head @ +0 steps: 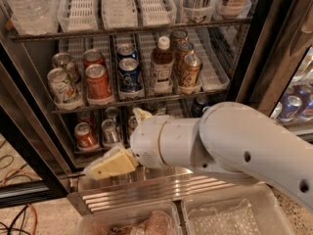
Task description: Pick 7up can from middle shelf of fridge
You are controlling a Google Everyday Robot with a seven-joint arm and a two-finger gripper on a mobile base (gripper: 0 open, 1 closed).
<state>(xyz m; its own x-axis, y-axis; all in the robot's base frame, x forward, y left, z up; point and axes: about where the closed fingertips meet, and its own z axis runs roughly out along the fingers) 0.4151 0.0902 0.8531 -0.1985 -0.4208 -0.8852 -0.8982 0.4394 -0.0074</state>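
The 7up can (62, 85), pale silver with green print, stands at the front left of the middle shelf (146, 101) of the fridge (254, 58). A similar pale can stands right behind it. To its right are red cans (98, 83), a blue can (129, 75), a bottle (161, 66) and brown cans (189, 70). My gripper (116, 142) is below the middle shelf, in front of the lower shelf and below and right of the 7up can. Its cream fingers (110, 164) are spread apart and hold nothing. My white arm (234, 146) hides part of the lower shelf.
The top shelf holds water bottles (29, 4) and white lane trays (117, 4). Cans (85, 136) stand on the lower shelf. The steel base grille (161, 190) and clear plastic bins (230, 219) lie below. Cables (14, 219) lie on the floor at left.
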